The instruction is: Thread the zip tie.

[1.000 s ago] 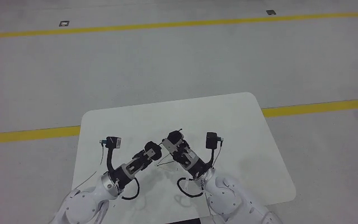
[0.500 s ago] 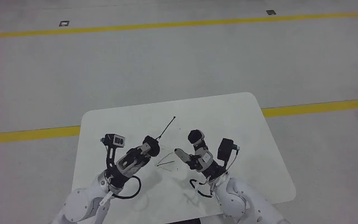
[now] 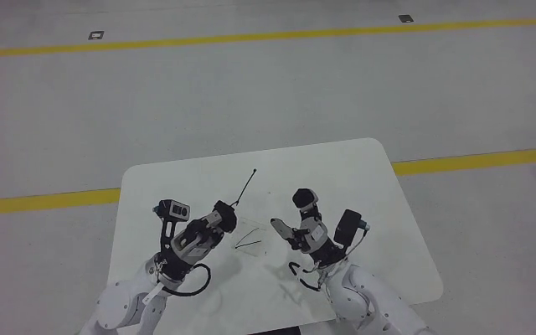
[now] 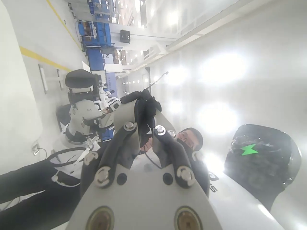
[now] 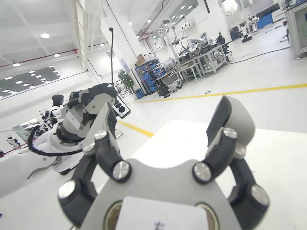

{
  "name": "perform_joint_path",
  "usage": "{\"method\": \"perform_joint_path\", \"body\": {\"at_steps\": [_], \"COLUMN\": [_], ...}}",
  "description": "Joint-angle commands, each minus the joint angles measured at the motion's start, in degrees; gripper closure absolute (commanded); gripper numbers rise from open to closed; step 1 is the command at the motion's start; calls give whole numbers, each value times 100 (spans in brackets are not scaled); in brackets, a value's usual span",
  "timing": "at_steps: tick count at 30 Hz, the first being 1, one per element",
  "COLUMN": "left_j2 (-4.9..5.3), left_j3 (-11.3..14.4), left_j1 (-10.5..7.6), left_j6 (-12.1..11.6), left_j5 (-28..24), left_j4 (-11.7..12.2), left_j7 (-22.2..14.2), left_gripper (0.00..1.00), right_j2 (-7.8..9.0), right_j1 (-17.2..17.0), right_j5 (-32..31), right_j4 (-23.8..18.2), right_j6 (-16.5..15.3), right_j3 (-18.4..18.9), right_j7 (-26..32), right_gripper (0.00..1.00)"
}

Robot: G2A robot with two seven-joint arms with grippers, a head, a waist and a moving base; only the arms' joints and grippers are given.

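1. The left gripper point(image 3: 223, 216) was pinching the tie point(image 3: 245, 186) near its lower end, over the near-left part of the table point(image 3: 352, 167). The rest of the strip stood free, slanting toward the far edge.
2. The right gripper point(image 3: 292, 214) sat just beside it, toward the near-right corner, jaws spread and holding nothing.
3. Risk: that free length was long and unsupported. I judged any touch would bend it away, so the right jaws could close on air.
4. Risk: the left pinch looked narrow. A sideways push could twist or slide the tie out, dropping it on the table.
5. Risk: I couldn't see the tie's gripped end, which was hidden between the left pads. If it was buried there, nothing was exposed to feed.
6. Risk: the grippers were already close, so a skewed approach could knock them together.
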Motion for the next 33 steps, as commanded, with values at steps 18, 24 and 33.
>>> {"method": "perform_joint_path", "body": {"at_steps": [18,24,33], "left_j2": [-127,-128,-128], "left_j3": [646,654,654], "left_j1": [-135,-151,-151], "left_j6": [-375,-373,-373], "left_j5": [-1638,-1632,-1632], "left_j4": [340,350,350], "left_j7": [-296,-307,-307], "left_gripper": [100,100,100], "right_j2": [-226,-274,-327], "right_j1": [795,962,1139], "right_j5": [-2297,-2497,-2698], "right_j4": [623,742,844], "right_j6": [970,1169,1266], "right_j3": [-491,-572,-671], "right_j7": [-1444,-1550,-1492], "right_gripper": [0,0,0]}}
